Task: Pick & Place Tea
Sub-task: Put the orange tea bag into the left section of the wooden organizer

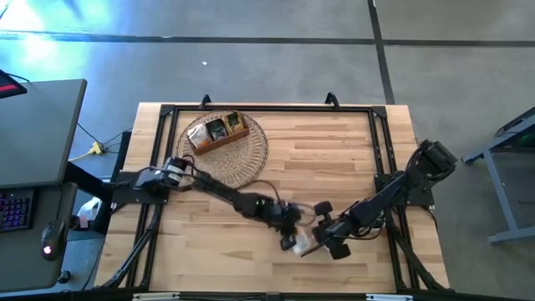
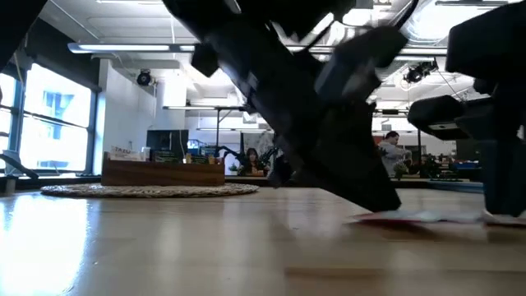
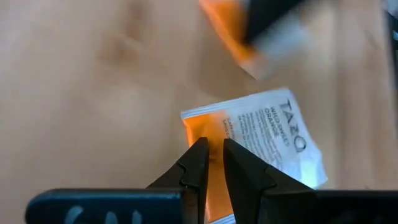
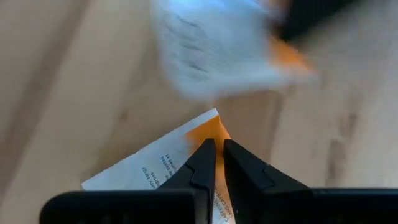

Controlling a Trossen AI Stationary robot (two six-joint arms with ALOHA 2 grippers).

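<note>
My left gripper [image 3: 213, 163] and right gripper [image 4: 216, 163] meet low over the near middle of the worktop [image 1: 359, 159], each pinched on the orange edge of its own white tea sachet [image 3: 261, 134], lying flat on the wood. Both nip an edge, probably because a flat packet offers nothing else to grasp. The wooden box [image 1: 216, 131] waits on its woven mat [image 1: 251, 155], well apart.

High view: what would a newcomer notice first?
Both arms meet at the table's near middle: the left gripper and right gripper are each pinched shut on a white-and-orange tea sachet. At the far left a wooden box sits on a woven mat.
</note>
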